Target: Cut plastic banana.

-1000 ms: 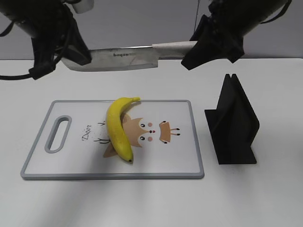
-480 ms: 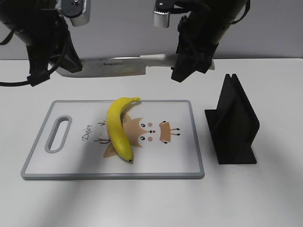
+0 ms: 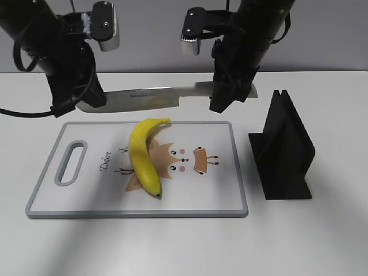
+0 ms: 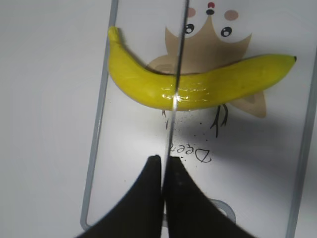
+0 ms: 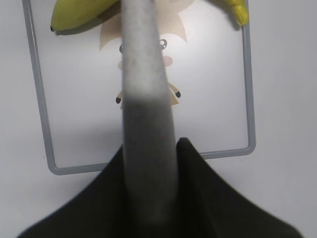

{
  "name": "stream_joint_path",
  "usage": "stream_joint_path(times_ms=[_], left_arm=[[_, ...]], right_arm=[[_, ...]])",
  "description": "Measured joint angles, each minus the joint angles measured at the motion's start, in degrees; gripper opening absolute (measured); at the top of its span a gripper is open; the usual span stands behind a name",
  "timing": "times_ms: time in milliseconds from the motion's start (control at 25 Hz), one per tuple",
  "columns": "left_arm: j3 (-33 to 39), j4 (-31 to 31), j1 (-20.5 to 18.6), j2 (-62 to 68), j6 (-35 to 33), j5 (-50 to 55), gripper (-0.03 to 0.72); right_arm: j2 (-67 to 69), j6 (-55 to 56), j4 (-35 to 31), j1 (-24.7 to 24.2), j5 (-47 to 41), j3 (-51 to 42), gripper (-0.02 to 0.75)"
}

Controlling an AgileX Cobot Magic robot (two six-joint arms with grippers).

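Observation:
The plastic banana point(image 3: 144, 155) lies whole on the white cutting board point(image 3: 221, 190), stem toward the back. A large knife point(image 3: 144, 99) is held level above the board's far edge by both arms. My left gripper point(image 3: 77, 102) is shut on the blade's tip end; in the left wrist view the blade's thin edge point(image 4: 176, 94) crosses over the banana point(image 4: 198, 84). My right gripper point(image 3: 224, 100) is shut on the knife's pale handle point(image 5: 146, 114), which hides little of the banana point(image 5: 74, 15) in the right wrist view.
A black knife stand point(image 3: 282, 149) sits right of the board on the white table. The board has a handle slot point(image 3: 70, 163) at its left end and a printed cartoon figure point(image 3: 181, 161) in the middle.
Both arms have lowered the knife from high above the table to just above the board's far edge. The right arm has moved mostly straight down. The banana has not moved.

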State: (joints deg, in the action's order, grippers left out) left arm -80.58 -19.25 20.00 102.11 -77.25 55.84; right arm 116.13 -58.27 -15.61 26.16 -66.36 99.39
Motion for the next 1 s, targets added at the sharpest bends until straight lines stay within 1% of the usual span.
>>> stream_joint_path(times_ms=[320,440,560,760,1000], left_arm=[[0.16,-1.05,-0.29,4.73,1.41,0.21,-0.002],[1.83,-1.71,-0.42,7.03,1.56,-0.90,-0.002],[4.83,-2.23,-0.42,10.31,1.61,-4.95,-0.001],[5.37,-3.94,-0.54,11.37,1.41,-6.07,0.003],[5.37,-4.50,-0.61,11.43,1.38,-6.07,0.003]], right_arm=[[4.01,0.00,-0.44,0.00,-0.04,0.00,0.201],[6.86,-0.14,-0.94,0.00,-0.15,0.00,0.202],[11.13,-0.19,-1.42,0.00,0.01,0.05,0.208],[13.62,-0.06,-0.79,-0.37,-0.22,0.72,0.221],[13.62,0.01,-0.47,-0.37,-0.17,0.78,0.221]])
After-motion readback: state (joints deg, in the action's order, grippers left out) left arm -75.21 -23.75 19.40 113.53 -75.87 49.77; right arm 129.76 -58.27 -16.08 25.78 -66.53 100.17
